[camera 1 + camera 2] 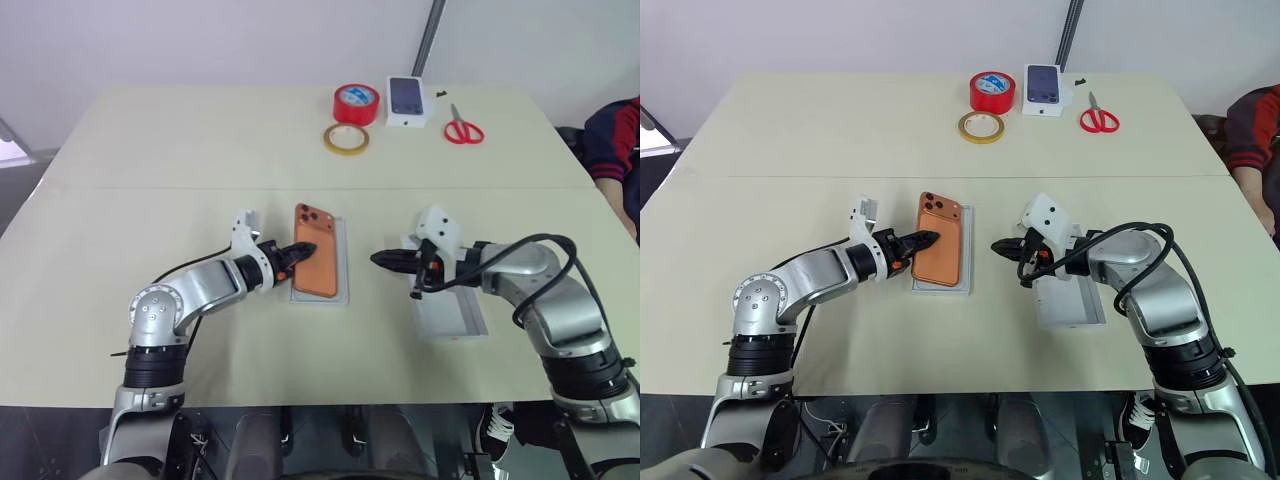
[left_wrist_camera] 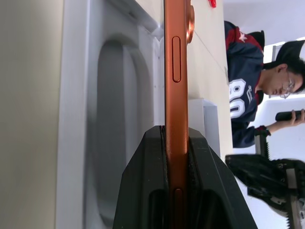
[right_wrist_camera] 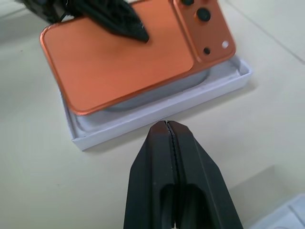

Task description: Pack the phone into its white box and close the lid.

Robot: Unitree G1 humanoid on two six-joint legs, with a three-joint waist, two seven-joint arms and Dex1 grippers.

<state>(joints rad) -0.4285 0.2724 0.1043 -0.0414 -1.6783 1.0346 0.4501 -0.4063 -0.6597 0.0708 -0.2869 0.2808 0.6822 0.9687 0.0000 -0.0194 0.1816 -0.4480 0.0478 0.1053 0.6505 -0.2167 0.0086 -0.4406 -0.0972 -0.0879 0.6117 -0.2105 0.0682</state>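
Observation:
The orange phone (image 1: 318, 268) hangs tilted over the white box (image 1: 344, 262), camera bump at the far end. My left gripper (image 1: 303, 249) is shut on the phone's left long edge, which is lifted; in the left wrist view the fingers (image 2: 143, 191) clamp the thin orange edge (image 2: 176, 71). The box's inside (image 2: 114, 95) shows an oval recess. My right gripper (image 1: 384, 260) is shut with nothing in it and points at the box's right wall (image 3: 157, 114) from a short way off. The lid (image 1: 455, 318) lies open side up under my right forearm.
At the table's far side stand a red tape roll (image 1: 356, 103), a yellowish tape ring (image 1: 345, 139), a small white box printed with a dark phone (image 1: 407, 100) and red scissors (image 1: 463, 130). A person (image 1: 615, 140) sits at the right edge.

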